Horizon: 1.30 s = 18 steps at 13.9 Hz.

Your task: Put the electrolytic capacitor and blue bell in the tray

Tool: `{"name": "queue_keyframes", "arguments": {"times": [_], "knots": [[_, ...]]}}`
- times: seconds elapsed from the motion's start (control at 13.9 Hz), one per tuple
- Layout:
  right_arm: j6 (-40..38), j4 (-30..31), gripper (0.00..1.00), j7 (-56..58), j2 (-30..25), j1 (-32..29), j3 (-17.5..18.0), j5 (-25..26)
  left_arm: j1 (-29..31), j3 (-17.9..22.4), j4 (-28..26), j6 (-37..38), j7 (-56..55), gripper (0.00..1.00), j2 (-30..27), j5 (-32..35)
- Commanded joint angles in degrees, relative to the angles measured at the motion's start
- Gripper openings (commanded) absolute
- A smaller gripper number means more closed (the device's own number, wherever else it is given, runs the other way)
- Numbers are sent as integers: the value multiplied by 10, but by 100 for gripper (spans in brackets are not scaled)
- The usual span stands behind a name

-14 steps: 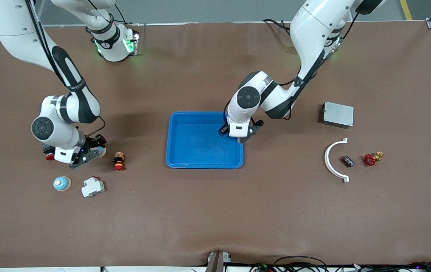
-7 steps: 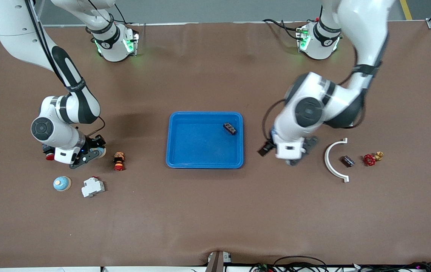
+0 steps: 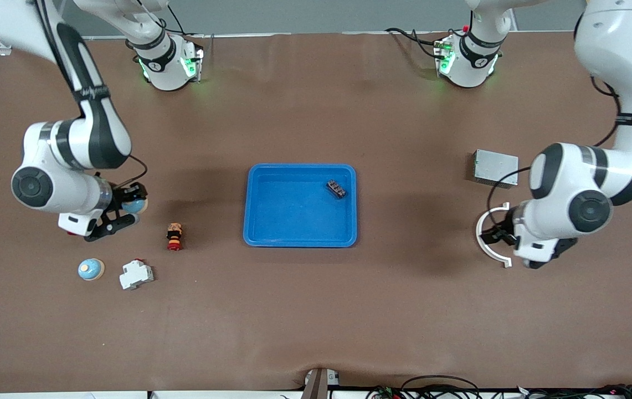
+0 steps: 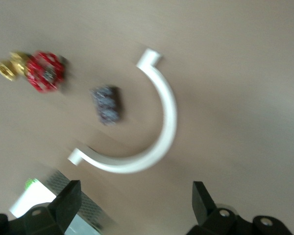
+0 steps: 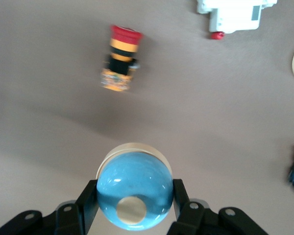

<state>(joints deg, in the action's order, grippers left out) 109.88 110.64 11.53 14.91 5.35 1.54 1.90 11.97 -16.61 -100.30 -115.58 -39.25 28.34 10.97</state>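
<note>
One small dark capacitor (image 3: 336, 189) is seen lying inside the blue tray (image 3: 299, 235), in the corner nearest the left arm's base; nothing else is seen in the tray, which sits at the middle of the table (image 3: 316, 310). A grey metal box (image 3: 495, 168) is set toward the left arm's end of the table, and its contents cannot be made out.

A blue bell (image 5: 134, 191) is clamped between the fingers (image 5: 88, 208) of the right gripper (image 3: 122, 213), which is raised above the table toward the right arm's end, well apart from the tray. A second, paler bell (image 3: 91, 269) is left on the table nearer the front camera, beside a white breaker (image 3: 136, 274). A red and yellow push button (image 3: 174, 236) lies between the right gripper and the tray.

The left gripper (image 4: 134, 205) is held over the table at the left arm's end, its fingers (image 4: 69, 203) spread apart with nothing between them. A white curved bracket (image 4: 157, 127) is seen below it, with another dark capacitor (image 4: 106, 104) lying within the curve and a red valve (image 4: 41, 72) just beside that.
</note>
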Motion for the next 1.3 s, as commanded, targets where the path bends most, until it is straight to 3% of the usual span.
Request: {"name": "queue_keyframes", "arguments": {"times": [0.0, 0.29, 0.5, 0.72, 0.87, 1.01, 1.08, 1.23], "knots": [[-23, 12, 20, -174, -35, 94, -3, -8, 41, -9, -38, -53, 37, 93, 8, 37], [28, 11, 19, -352, -29, 206, -4, -78, 58, -8, -51, -104, 37, 78, 40, 49], [114, 12, 19, -451, 9, 267, -4, -81, 60, -8, -46, -134, 15, 77, 60, 47], [176, 11, 19, -483, 46, 293, -4, -82, 61, -8, -46, -154, 21, 68, 81, 52], [215, 11, 19, -483, 71, 300, -4, -86, 61, -8, -46, -154, 23, 53, 82, 52], [235, 11, 19, -484, 90, 306, -4, -87, 62, -7, -47, -153, 32, 10, 80, 53], [242, 11, 19, -484, 98, 308, -4, -88, 62, -7, -47, -149, 32, 0, 78, 52], [250, 11, 19, -483, 113, 310, -4, -87, 64, -8, -48, -140, 33, 0, 71, 53]]}}
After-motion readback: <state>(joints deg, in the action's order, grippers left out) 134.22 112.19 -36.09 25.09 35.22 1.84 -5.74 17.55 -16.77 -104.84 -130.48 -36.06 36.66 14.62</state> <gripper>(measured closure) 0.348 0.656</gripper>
